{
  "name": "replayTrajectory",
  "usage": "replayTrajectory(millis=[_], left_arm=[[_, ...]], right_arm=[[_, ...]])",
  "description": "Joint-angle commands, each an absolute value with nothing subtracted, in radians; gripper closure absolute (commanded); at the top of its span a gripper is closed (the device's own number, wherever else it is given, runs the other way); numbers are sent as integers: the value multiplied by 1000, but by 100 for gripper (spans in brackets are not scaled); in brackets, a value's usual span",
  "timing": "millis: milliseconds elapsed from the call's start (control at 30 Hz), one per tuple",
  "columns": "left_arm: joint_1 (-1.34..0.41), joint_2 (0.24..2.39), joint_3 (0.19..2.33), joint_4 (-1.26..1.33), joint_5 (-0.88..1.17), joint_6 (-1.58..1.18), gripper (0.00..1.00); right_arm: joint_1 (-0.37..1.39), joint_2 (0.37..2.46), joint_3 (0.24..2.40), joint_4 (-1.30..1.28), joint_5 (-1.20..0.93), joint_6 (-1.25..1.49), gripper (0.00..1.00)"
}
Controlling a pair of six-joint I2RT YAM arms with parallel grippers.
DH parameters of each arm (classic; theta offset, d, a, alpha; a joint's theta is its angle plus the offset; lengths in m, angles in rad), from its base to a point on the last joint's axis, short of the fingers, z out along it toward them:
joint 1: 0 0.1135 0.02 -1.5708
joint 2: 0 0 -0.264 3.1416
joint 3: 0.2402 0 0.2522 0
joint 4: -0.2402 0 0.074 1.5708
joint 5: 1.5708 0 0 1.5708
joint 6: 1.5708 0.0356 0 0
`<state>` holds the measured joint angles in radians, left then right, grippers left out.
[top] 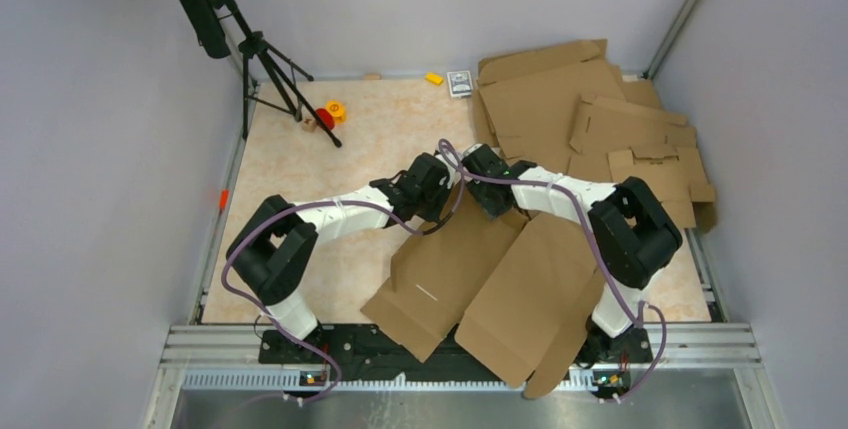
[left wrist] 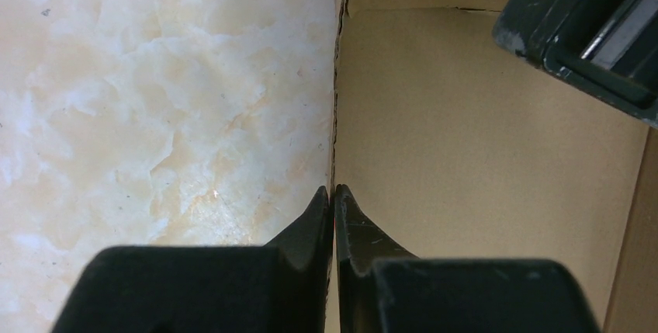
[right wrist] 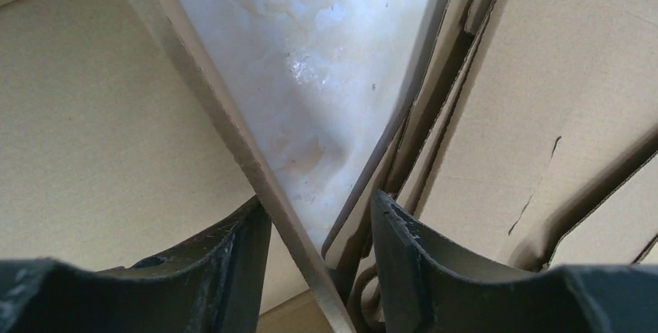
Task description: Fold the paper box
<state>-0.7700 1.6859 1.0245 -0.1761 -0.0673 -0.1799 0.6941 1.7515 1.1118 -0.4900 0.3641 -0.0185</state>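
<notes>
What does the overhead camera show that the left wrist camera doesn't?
Only overhead: the whole left arm and right arm, the pile of spare cardboard blanks at the far right, and a black tripod. Only the left wrist: the left fingers up close, pinched shut on an edge of the paper box. Both: that brown box and the marbled table.

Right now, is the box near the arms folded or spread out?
Mostly spread: the box lies as two broad panels meeting at a crease, not closed up.

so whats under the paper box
Marbled table shows around the paper box, and its near edge overhangs the base rail. Anything lying beneath the cardboard is hidden.
</notes>
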Motion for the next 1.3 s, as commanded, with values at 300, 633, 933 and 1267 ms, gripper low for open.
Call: replayTrajectory(millis=[300,633,933,1267], left_arm=[[-773,1639,1029,-110,-51,-169,95],[-773,1646,1031,-110,-48,-169,95],[-773,1644,1031,-114,-63,-172,95],[-773,1638,1029,-117,-66,-173,95]], right_arm=[[739,1728,1090,-586,403,-25,45],[740,1773,1099,-564,396,-8,71],[730,1691,1094,-595,356,37,39],[672,1689,1057,-646,284,69,51]])
